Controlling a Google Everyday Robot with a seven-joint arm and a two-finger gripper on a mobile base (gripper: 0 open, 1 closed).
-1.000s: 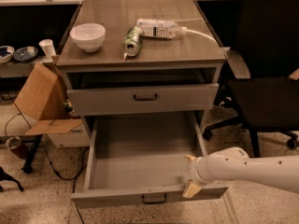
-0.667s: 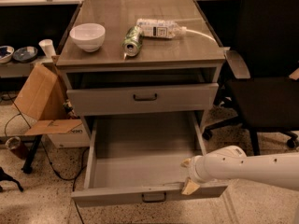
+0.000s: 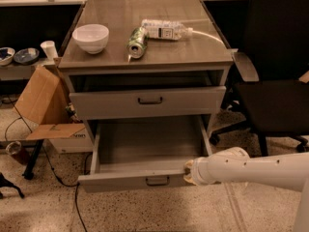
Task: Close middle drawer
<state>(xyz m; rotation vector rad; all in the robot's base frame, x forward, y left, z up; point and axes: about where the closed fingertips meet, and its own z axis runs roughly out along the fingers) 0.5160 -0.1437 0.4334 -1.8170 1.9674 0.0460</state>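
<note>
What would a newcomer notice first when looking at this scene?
The middle drawer, pulled far out at the bottom, stands out first, with the gripper at the right end of its front panel. On the cabinet top are a white bowl, a green can on its side and a plastic bottle.

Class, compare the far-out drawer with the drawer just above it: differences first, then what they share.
The middle drawer is pulled far out, tray exposed; the upper drawer sticks out only slightly. The middle drawer's front panel is low; the upper drawer's is taller. The tool is at the middle drawer's front corner, away from the upper drawer. Both are grey with dark centre handles.
</note>
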